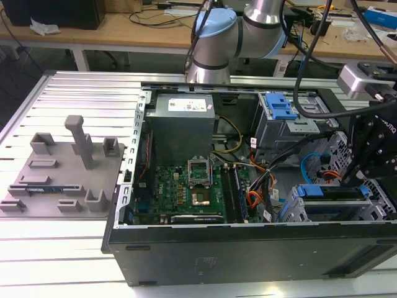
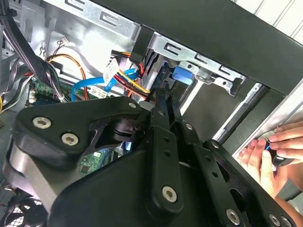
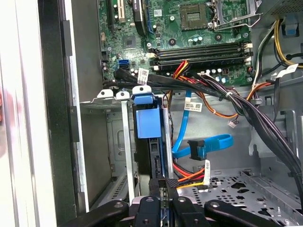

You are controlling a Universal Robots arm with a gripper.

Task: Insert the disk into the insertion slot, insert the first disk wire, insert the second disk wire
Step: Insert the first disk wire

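The disk (image 3: 144, 118), in its bright blue caddy, sits edge-on inside the insertion slot (image 3: 125, 142) of the silver drive cage; the exterior view places the disk (image 1: 329, 192) in the cage (image 1: 296, 210) at the case's near right corner. My gripper (image 3: 164, 182) is shut on the disk's near end, with the caddy's edge between the fingers. In the second wrist view the gripper (image 2: 163, 100) points at the blue caddy (image 2: 182, 75). A blue flat wire with its connector (image 3: 199, 149) hangs loose beside the cage. A red, yellow and black wire bundle (image 3: 191, 177) lies close to the fingertips.
A person's hand (image 2: 272, 151) rests outside the case wall by the cage. The motherboard (image 1: 186, 186), power supply (image 1: 183, 118) and a second bay with a blue latch (image 1: 282, 107) fill the case. A grey fixture plate (image 1: 62, 171) lies on the exterior view's left.
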